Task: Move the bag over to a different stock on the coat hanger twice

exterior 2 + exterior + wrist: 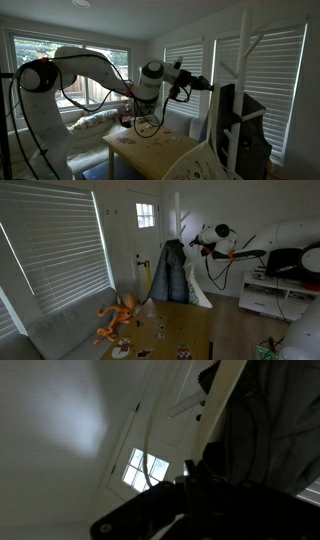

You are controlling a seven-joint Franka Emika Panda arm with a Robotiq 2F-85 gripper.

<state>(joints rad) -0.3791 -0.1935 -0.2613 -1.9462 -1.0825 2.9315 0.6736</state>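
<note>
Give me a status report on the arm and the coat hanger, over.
Gripper shut, up by the coat hanger pegs. Bag by the coat hanger. Dark jacket hangs there, just below the gripper.

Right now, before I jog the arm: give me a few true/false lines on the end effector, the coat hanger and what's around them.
1. The end effector is raised and points toward the coat hanger. True.
2. The end effector is wide open. False: it is shut.
3. A dark jacket hangs on the coat hanger. True.
4. The orange toy hangs from a peg. False: it sits low, by the sofa.
5. The door is solid, with no glass. False: it has a paned window in its upper half.
</note>
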